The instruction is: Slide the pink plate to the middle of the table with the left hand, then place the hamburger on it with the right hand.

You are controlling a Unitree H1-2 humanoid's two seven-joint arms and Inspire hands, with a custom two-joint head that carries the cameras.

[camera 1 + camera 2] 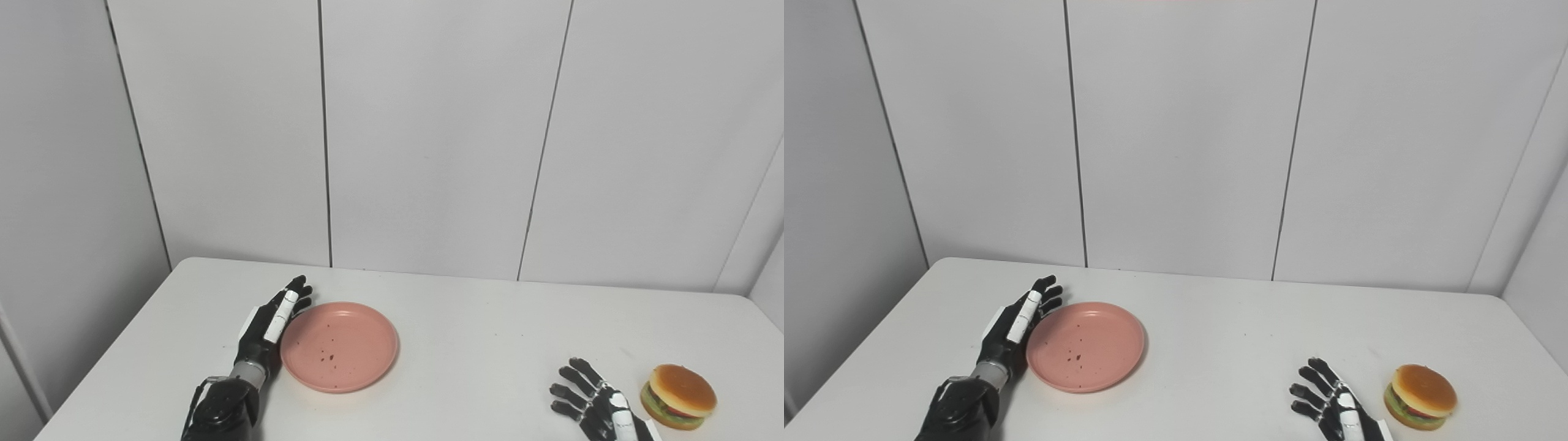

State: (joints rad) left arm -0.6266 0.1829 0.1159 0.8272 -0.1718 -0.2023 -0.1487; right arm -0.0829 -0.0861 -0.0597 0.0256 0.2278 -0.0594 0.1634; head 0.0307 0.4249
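The pink plate [339,346] lies left of the middle of the white table [465,343], with a few dark specks inside it. My left hand [269,324] stands open on edge, fingers straight, pressed against the plate's left rim. A toy hamburger [678,397] sits near the front right corner. My right hand [591,401] rests open at the bottom edge, fingers spread, a short gap left of the hamburger and not touching it.
White wall panels [429,135] stand close behind the table and along both sides. The table's left edge runs just beyond my left forearm [223,410].
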